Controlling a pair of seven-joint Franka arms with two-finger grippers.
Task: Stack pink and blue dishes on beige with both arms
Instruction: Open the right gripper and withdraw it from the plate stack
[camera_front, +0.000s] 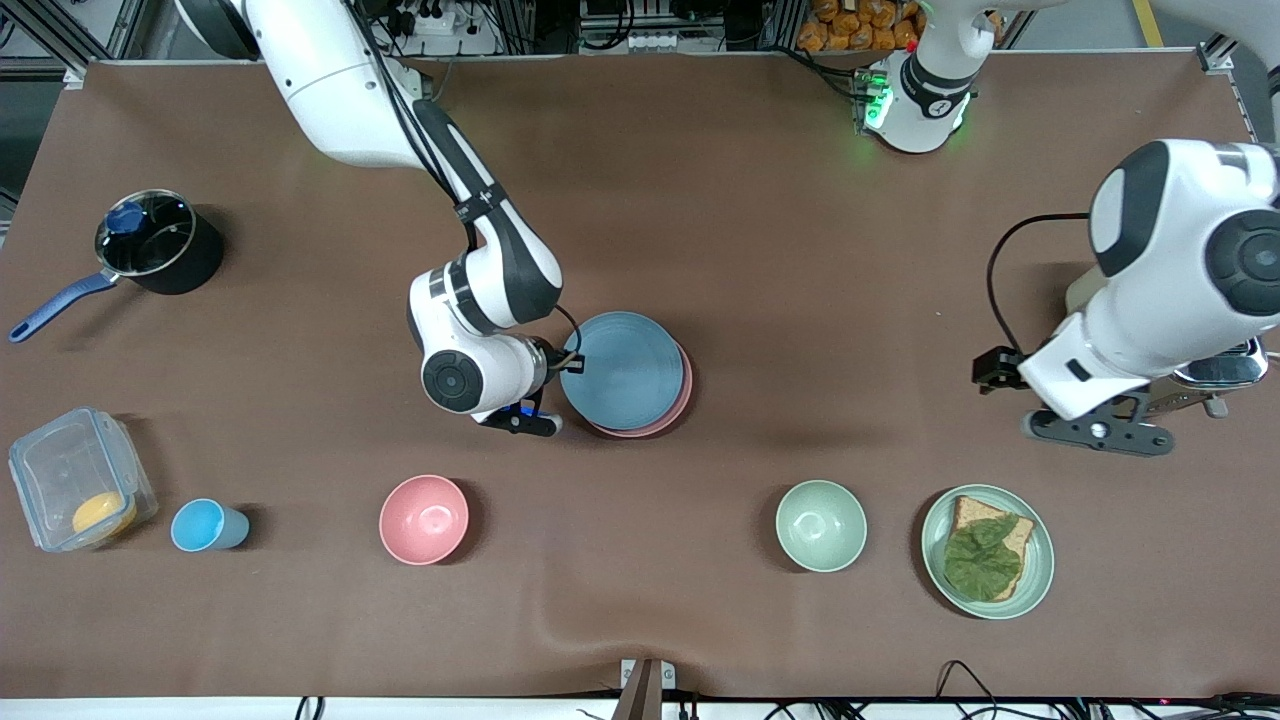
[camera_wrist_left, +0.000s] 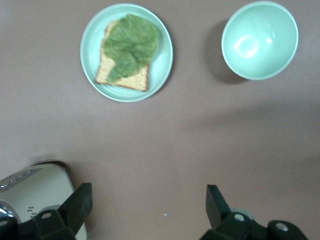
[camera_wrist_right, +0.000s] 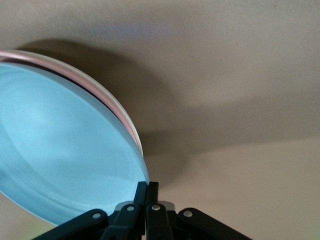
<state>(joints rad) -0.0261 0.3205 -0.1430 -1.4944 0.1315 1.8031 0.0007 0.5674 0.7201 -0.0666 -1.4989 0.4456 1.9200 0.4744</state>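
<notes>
- The right tool (camera_front: 548, 385) is pinched shut on the rim of the blue plate (camera_front: 622, 370), at the edge toward the right arm's end of the table (camera_front: 760, 220).
- The blue plate lies on the pink plate (camera_front: 682, 400), near the middle of the table. Only a thin pink rim peeks out. The blue plate sits a bit off centre.
- No beige plate shows under them.
- The left tool (camera_wrist_left: 145, 210) is wide open, holds nothing and is moving by the toaster (camera_front: 1225, 368), well apart from the plates.
</notes>
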